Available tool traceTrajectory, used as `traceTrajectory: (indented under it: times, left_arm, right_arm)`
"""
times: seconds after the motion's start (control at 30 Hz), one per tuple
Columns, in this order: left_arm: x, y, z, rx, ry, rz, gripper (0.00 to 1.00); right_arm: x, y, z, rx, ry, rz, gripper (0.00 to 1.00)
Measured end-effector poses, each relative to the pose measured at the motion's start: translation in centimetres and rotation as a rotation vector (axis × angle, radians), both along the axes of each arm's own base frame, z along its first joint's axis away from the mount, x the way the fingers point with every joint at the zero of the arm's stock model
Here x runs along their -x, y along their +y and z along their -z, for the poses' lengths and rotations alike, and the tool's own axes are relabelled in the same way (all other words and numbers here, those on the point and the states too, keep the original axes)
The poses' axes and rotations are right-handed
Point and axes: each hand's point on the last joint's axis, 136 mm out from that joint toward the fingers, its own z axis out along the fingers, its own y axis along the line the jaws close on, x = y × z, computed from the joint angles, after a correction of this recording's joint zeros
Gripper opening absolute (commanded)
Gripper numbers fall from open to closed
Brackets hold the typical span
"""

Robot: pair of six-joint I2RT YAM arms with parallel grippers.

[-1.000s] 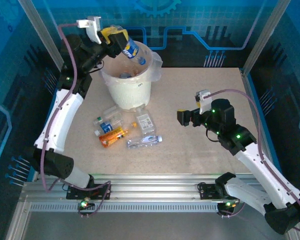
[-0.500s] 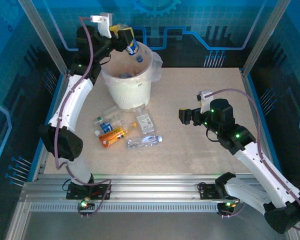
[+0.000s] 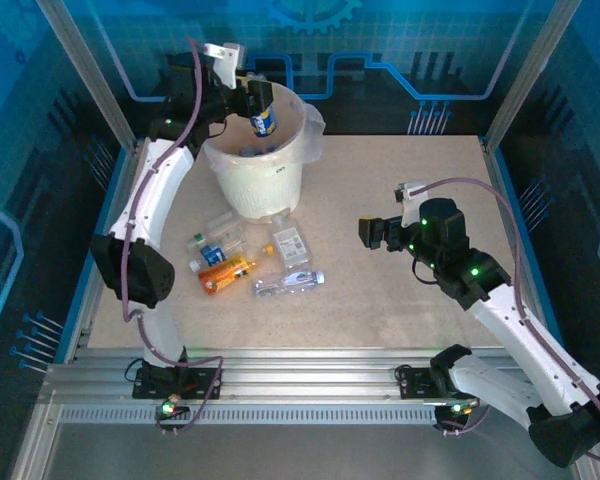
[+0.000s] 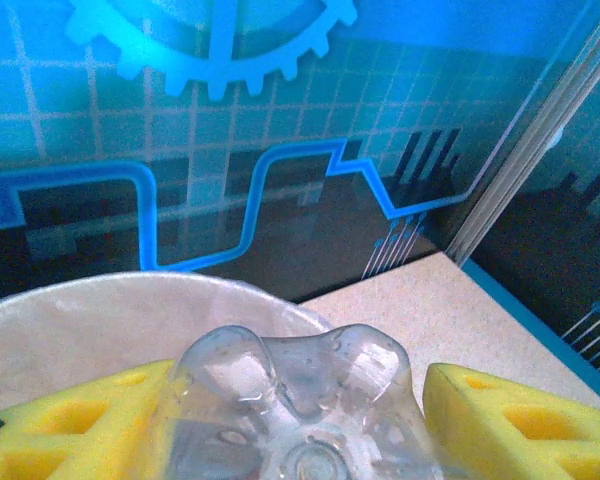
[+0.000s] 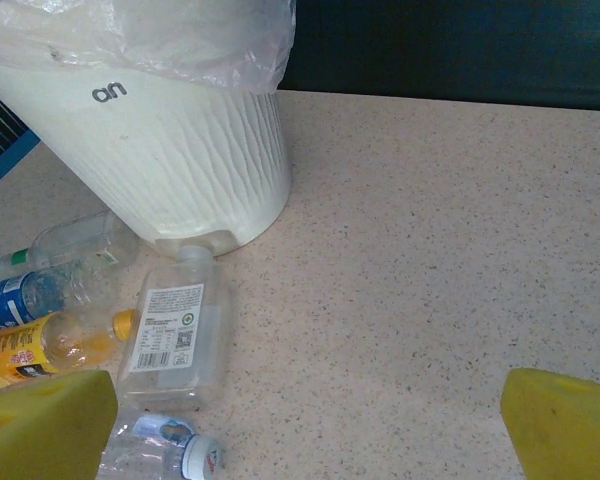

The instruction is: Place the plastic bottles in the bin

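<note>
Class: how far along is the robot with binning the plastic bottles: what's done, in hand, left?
Done: some bottles already lie inside the bin. In hand: the left gripper holds a blue-labelled bottle over its mouth. Left: five bottles lie on the table by the bin; the right gripper is open, empty.

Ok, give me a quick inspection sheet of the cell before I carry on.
Surface: speckled table, bare on its right half.
Job's things: lined bin with bottles inside; five loose bottles lying in front of it.
Clutter: nothing seen.
Grippers: left jaws shut on a blue-label bottle over the bin; right jaws open above bare table.
Cables: left arm's cable and right arm's cable loop free, off the bottles.
Surroundings: blue printed panels, metal frame posts.
</note>
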Motion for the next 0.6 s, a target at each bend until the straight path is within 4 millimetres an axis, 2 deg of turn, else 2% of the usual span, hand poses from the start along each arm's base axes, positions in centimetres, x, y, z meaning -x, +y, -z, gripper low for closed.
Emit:
traceTrajectory:
  times: [0.27, 0.5, 0.57, 0.6]
  left_arm:
    - [-1.2, -0.7, 3.6, -0.026, 0.101, 0.034, 0.16]
    - [-2.1, -1.1, 3.8, -0.023, 0.116, 0.051, 0.28]
    - [-2.4, -1.2, 4.0, -0.021, 0.12, 0.058, 0.27]
    - [-2.5, -1.2, 4.0, -0.02, 0.121, 0.06, 0.23]
  right_arm:
    - [-0.2, 0.1, 0.4, 0.0, 0.014, 0.003, 1.0]
    - [-0.2, 0.1, 0.5, -0.002, 0.018, 0.005, 1.0]
    - [-0.3, 0.2, 0.7, 0.001, 0.024, 0.005, 1.0]
    - [-0.4, 0.2, 0.8, 0.002, 0.027, 0.005, 1.0]
